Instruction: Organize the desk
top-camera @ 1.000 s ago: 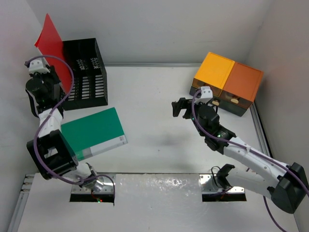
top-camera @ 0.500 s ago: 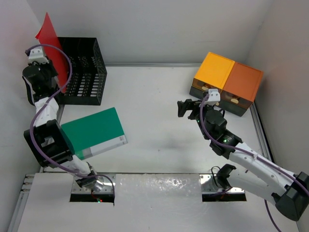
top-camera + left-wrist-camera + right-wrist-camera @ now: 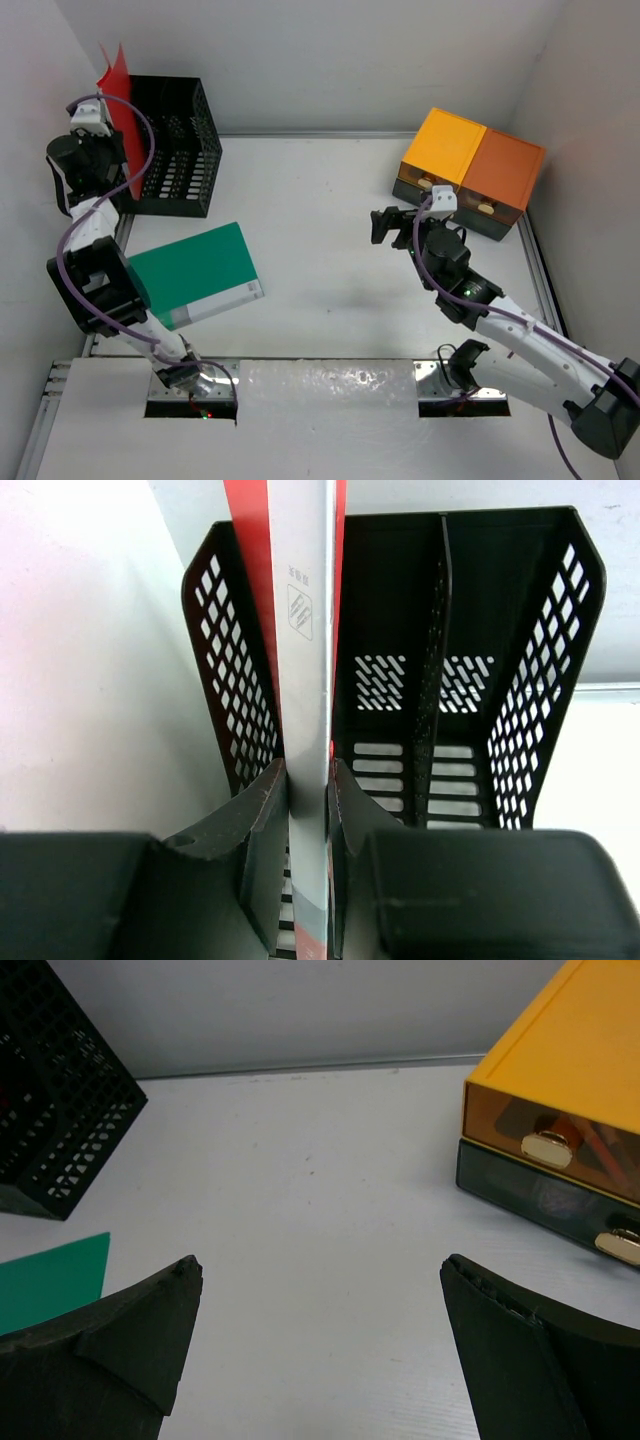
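Bright, even light from above; a faint shadow lies on the desk (image 3: 320,190) near the right gripper (image 3: 385,225), whose fingers (image 3: 110,1350) blur near the lens.

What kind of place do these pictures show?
Probably a robot test cell staged as an office workspace, not a real office: the white desk is closed in by plain white walls, and it carries a black mesh rack, a green folder and orange drawer boxes.
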`<action>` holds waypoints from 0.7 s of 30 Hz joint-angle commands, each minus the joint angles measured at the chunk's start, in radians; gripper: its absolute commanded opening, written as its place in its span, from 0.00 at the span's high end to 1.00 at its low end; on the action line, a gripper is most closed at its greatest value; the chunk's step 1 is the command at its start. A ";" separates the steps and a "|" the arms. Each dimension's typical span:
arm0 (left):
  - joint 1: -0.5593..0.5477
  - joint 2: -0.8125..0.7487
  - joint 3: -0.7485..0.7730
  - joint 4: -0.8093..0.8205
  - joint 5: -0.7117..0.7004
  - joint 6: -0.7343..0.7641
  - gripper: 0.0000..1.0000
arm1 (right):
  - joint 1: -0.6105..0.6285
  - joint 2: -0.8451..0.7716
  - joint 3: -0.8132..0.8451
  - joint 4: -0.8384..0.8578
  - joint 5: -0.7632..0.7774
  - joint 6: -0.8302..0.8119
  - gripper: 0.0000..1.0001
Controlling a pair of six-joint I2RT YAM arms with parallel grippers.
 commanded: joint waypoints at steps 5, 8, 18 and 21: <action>0.040 0.072 0.117 0.081 0.241 -0.021 1.00 | 0.003 0.015 0.011 0.014 -0.028 -0.016 0.01; 0.040 0.086 0.127 0.058 0.337 -0.009 1.00 | 0.003 0.014 0.012 0.017 -0.028 -0.024 0.01; 0.040 0.022 0.123 -0.116 0.440 0.164 1.00 | 0.003 -0.011 -0.006 0.023 -0.011 -0.045 0.01; 0.040 0.058 0.208 -0.230 0.453 0.192 1.00 | 0.003 -0.014 -0.006 0.022 -0.010 -0.053 0.01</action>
